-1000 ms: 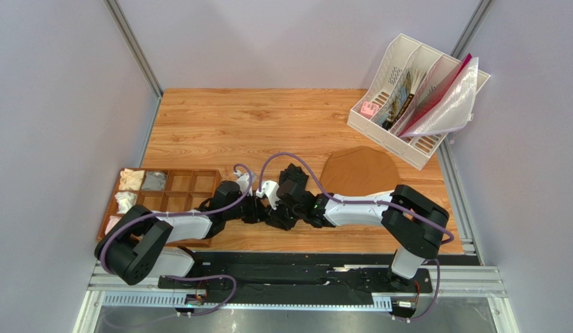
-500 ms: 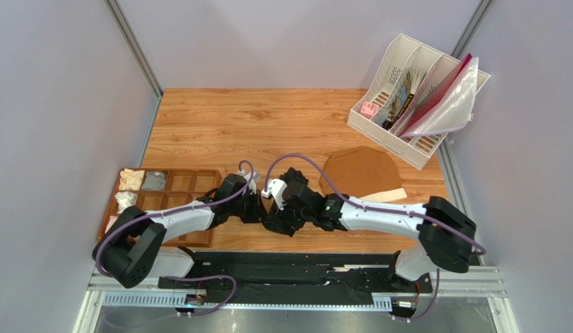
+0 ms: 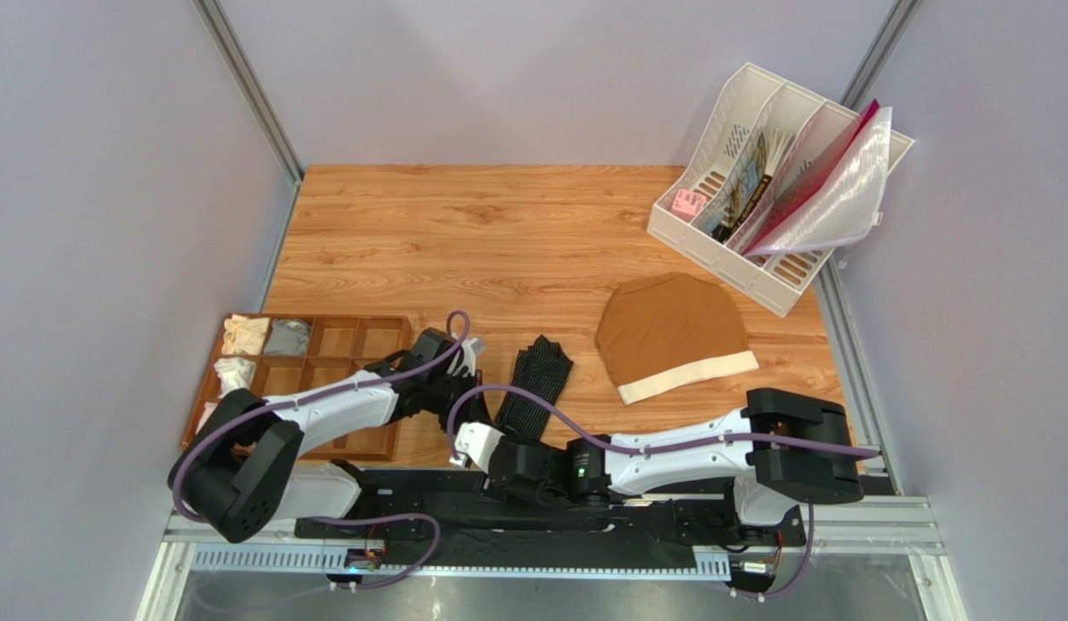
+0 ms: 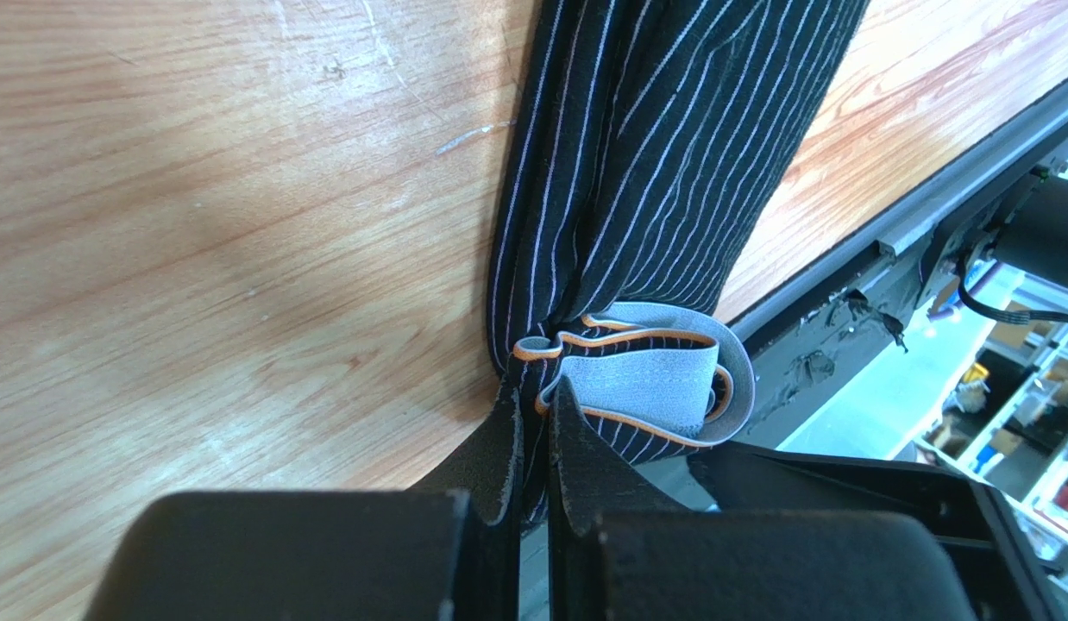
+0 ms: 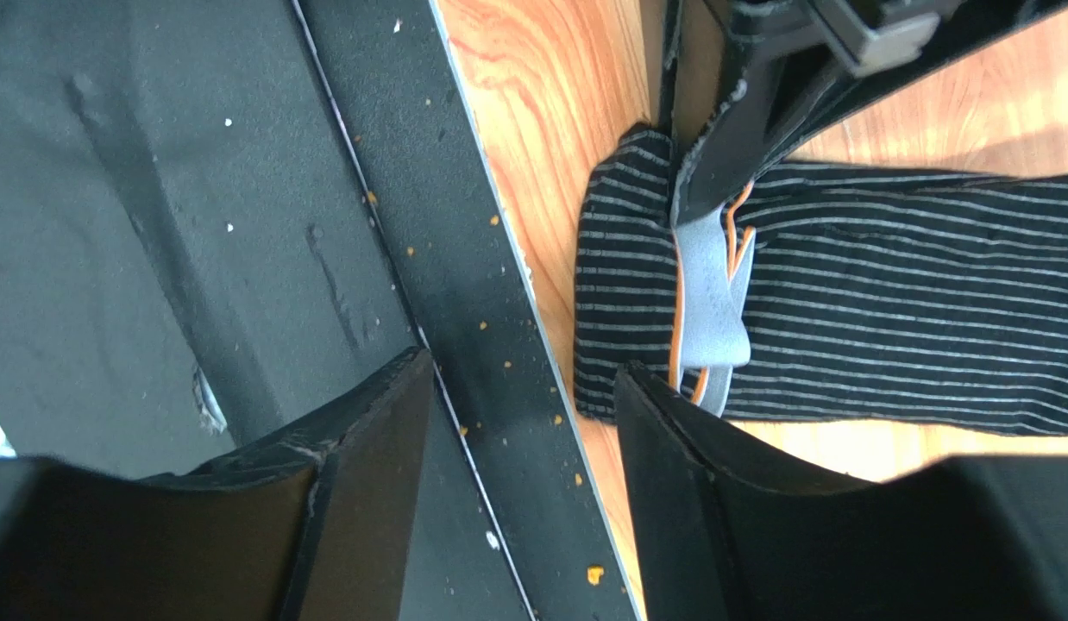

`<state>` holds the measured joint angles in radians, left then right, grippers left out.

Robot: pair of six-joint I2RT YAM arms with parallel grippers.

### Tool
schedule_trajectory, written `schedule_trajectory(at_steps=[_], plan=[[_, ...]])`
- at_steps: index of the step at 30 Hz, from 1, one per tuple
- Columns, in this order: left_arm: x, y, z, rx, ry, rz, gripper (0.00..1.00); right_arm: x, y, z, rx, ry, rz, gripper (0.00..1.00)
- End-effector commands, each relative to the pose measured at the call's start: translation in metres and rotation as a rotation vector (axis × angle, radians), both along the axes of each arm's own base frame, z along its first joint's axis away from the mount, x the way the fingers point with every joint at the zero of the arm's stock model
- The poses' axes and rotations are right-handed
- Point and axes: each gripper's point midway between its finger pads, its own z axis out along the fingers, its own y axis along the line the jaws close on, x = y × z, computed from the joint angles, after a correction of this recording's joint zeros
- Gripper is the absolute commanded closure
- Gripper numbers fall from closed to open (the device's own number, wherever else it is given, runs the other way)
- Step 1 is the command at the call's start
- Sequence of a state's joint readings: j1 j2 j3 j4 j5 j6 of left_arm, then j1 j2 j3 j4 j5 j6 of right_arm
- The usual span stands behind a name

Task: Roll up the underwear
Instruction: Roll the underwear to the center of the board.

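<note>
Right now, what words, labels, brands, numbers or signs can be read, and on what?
None can be read.
Print on the papers in the white file rack: too small and blurred to read.
On the underwear only stripes and a plain grey waistband show, no label.
The brown briefs and the wooden tray: no text visible.

Robot lab cell: plain grey walls (image 3: 99,194), aluminium framing (image 3: 248,91) (arms (image 3: 669,440) bolted to rail (image 3: 565,520)).

1. My left arm (image 3: 338,409) stretches forward and to the right, lying low.
2. My left gripper (image 4: 533,408) is pinched tight on the underwear (image 4: 669,155).
3. My right arm (image 3: 669,446) lies across to the left.
4. My right gripper (image 5: 520,369) points down, jaws spread wide.
</note>
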<state>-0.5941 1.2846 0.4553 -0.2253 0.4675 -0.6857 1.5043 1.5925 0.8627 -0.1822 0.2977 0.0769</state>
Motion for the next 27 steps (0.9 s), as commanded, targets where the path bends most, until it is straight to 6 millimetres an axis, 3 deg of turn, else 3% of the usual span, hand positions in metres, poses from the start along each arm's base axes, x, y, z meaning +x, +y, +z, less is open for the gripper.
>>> schedule_trajectory(at_steps=[1,12,20,22,27], plan=[[-0.023,0.015,-0.014,0.09,0.114,-0.021,1.0,0.011,0.017,0.01,0.061,-0.066,-0.037,0.44],[-0.029,0.011,-0.009,0.074,0.17,-0.042,1.0,0.019,0.001,-0.025,-0.046,-0.098,-0.071,0.48],[-0.038,0.007,-0.007,0.044,0.233,-0.059,1.0,0.023,-0.006,-0.041,-0.089,-0.099,-0.111,0.44],[-0.039,0.007,-0.005,0.041,0.237,-0.058,1.0,0.022,-0.006,-0.047,-0.1,-0.086,-0.113,0.51],[-0.039,0.006,0.001,0.025,0.217,-0.055,1.0,0.015,-0.006,-0.057,-0.121,-0.038,-0.097,0.85]])
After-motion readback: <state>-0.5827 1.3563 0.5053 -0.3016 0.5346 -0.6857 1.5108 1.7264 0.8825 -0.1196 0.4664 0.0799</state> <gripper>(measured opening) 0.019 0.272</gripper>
